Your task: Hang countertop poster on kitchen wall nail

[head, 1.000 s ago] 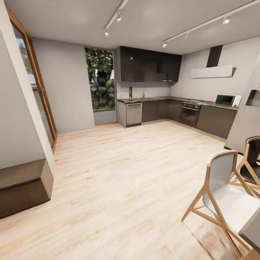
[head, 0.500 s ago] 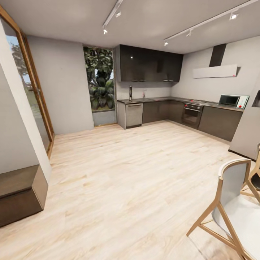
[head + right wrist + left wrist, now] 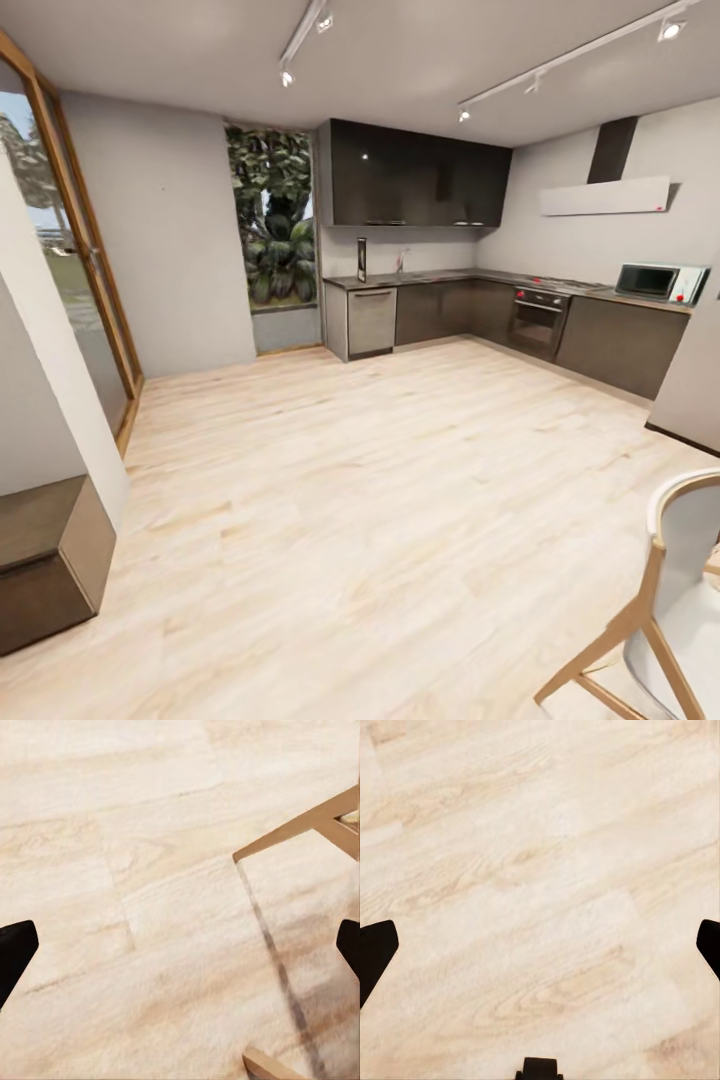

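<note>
At twelve o'clock across the pale floor [image 3: 330,520], kitchen countertop [image 3: 450,277] nearer than before, poster indistinguishable, chair [image 3: 665,610] slid toward four o'clock, left gripper [image 3: 540,945] and right gripper [image 3: 180,945] jaws spread wide, empty.

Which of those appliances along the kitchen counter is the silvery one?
The dishwasher-like brushed-metal front at the counter's left end, nearest the garden window. The built-in oven is black with red knobs, and the microwave sits on the grey countertop.
</note>
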